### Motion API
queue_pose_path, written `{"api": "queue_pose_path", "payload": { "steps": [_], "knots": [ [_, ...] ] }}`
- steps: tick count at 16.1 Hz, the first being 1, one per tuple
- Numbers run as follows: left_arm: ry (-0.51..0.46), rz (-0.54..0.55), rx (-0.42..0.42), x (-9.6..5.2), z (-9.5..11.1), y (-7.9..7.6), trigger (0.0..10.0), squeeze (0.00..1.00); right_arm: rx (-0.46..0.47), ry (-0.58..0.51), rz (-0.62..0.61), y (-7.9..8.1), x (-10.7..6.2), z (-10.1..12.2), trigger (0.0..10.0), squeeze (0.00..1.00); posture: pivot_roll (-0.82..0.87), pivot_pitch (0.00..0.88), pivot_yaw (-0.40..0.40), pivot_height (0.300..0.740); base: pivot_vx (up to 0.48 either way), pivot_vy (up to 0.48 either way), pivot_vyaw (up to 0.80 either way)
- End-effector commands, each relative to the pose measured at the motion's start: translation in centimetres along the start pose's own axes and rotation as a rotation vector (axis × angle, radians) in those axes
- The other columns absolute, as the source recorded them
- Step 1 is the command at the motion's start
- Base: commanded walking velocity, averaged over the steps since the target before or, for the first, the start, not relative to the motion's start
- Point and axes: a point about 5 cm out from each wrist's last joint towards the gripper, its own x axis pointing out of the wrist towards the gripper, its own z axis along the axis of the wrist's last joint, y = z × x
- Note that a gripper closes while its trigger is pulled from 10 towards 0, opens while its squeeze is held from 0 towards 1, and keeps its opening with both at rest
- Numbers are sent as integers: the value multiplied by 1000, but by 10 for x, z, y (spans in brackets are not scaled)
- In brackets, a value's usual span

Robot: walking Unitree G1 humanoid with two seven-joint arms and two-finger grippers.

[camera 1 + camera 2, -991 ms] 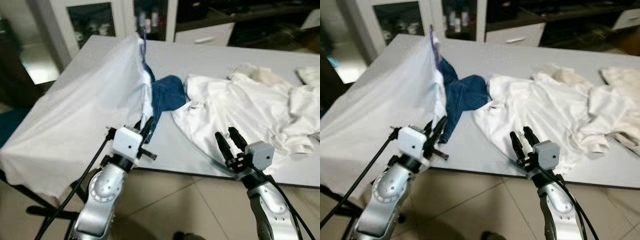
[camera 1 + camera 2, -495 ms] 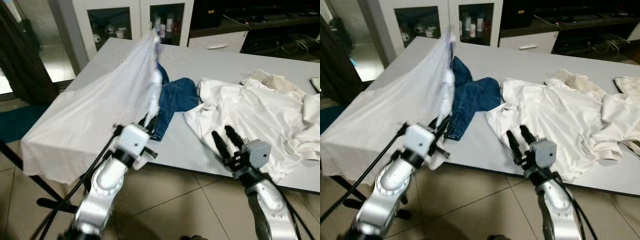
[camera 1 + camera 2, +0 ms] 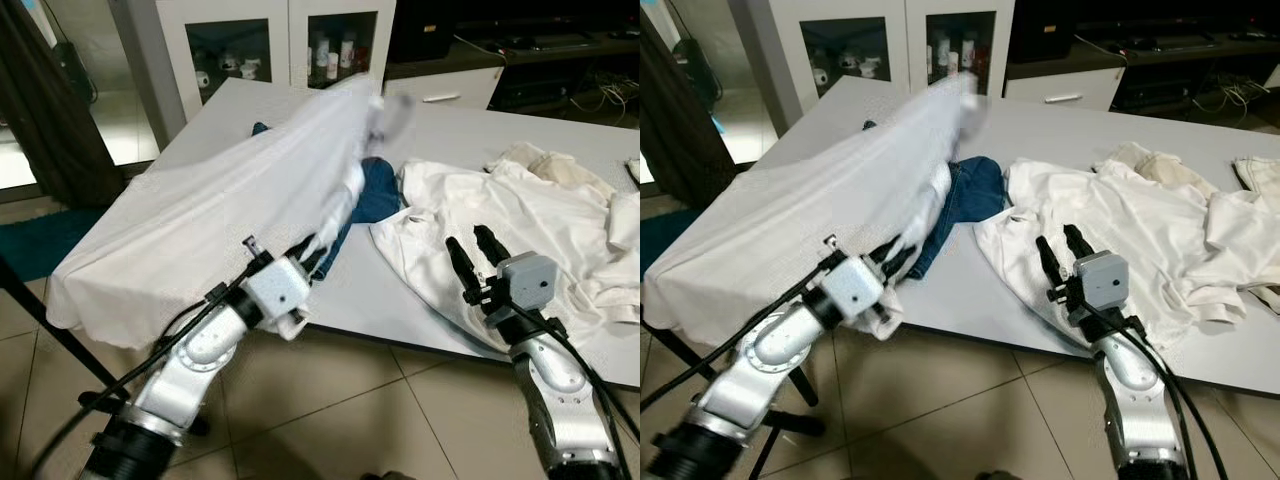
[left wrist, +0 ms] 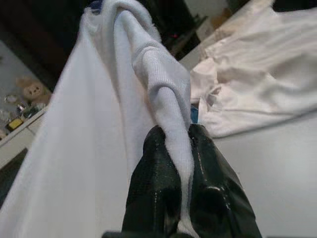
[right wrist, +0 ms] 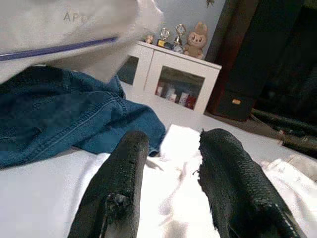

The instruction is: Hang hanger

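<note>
Hanger itself hidden under white garment (image 3: 210,210), which stretches from left gripper (image 4: 182,148) up over tabletop (image 3: 380,290). Left gripper pinched tight on garment's ribbed edge near front edge. Right gripper (image 3: 478,255), fingers parted and empty, hovers above white shirt (image 3: 500,210). Jeans (image 3: 372,195) between the two.

This is a lived-in room of a home. A white cabinet with glass doors (image 3: 290,50) stands behind the large pale grey desk (image 3: 380,290), its shelves holding small bottles and trinkets; the right wrist view shows little figurines and a plush toy (image 5: 199,33) on top of such a cabinet. Laundry lies spread over the desk: loose white garments (image 3: 510,215) and a pair of blue denim jeans (image 3: 965,200). The floor is beige glazed tile (image 3: 330,420), and a dark curtain (image 3: 55,110) hangs at the left.
</note>
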Motion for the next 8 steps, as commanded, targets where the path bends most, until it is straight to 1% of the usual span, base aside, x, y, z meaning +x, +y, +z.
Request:
{"api": "queue_pose_path", "payload": {
  "steps": [1, 2, 3, 4, 5, 6, 7, 8],
  "knots": [
    [-53, 15, 76, 2, 8, 19, 10000, 0, -80, -13, -9, -11, 3, 4, 10000, 0, 112, 0, -11, 740, 0, 0, 0],
    [-41, 22, 135, -1, 6, 34, 10000, 0, -164, -10, 10, -18, 6, 5, 10000, 0, 120, 0, -14, 740, 0, 0, 0],
    [-30, 15, 198, -4, 5, 45, 10000, 0, -223, -2, 15, -27, 9, 7, 10000, 0, 120, 0, -14, 740, 0, 0, 0],
    [-22, 6, 236, -6, 4, 51, 10000, 0, -249, 5, 8, -35, 12, 9, 10000, 0, 120, 0, -14, 740, 0, 0, 0],
    [-15, -4, 278, -8, 2, 59, 10000, 0, -305, 9, 14, -44, 16, 12, 10000, 0, 120, 0, -14, 740, 0, 0, 0],
    [-14, -10, 297, -9, 2, 62, 10000, 0, -344, 10, 30, -47, 17, 13, 10000, 0, 120, 0, -14, 740, 0, 0, 0],
    [-7, -31, 339, -10, -1, 66, 10000, 0, -418, 12, 58, -51, 19, 14, 10000, 0, 120, 0, -14, 740, 0, 0, 0],
    [2, -48, 364, -11, -3, 67, 10000, 0, -439, 14, 67, -53, 20, 14, 10000, 0, 120, 0, -14, 740, 0, 0, 0]
  ]
}}
